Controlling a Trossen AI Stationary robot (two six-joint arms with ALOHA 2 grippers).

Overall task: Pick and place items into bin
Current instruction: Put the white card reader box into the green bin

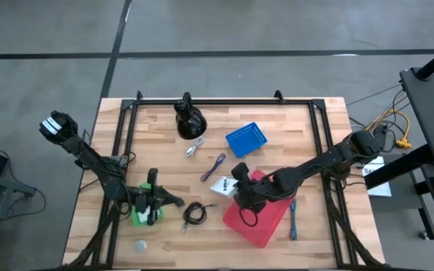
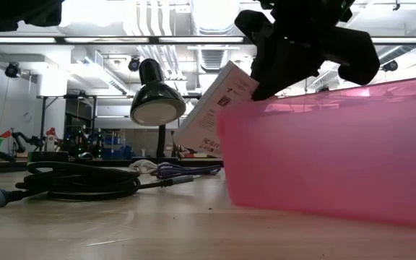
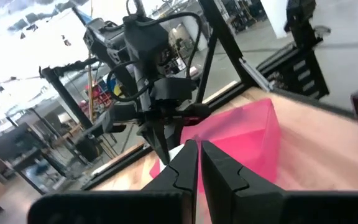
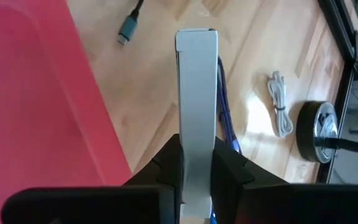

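I have the right gripper (image 1: 236, 188) fingers clamping the white packet (image 4: 196, 93) at the pink bin's (image 1: 266, 222) upper-left rim, bin lower right.

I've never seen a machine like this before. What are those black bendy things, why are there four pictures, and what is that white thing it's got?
The black bendy things are two robot arms at a wooden table. One picture looks down from above, one looks across at table height, and two come from cameras on the arms' wrists. The right end effector is pinching a flat white packet at the edge of the pink bin. The left end effector is shut and waiting at the table's other side. On the table lie a black coiled cable, a purple cable, a blue cable, a grey disc and a blue tray.
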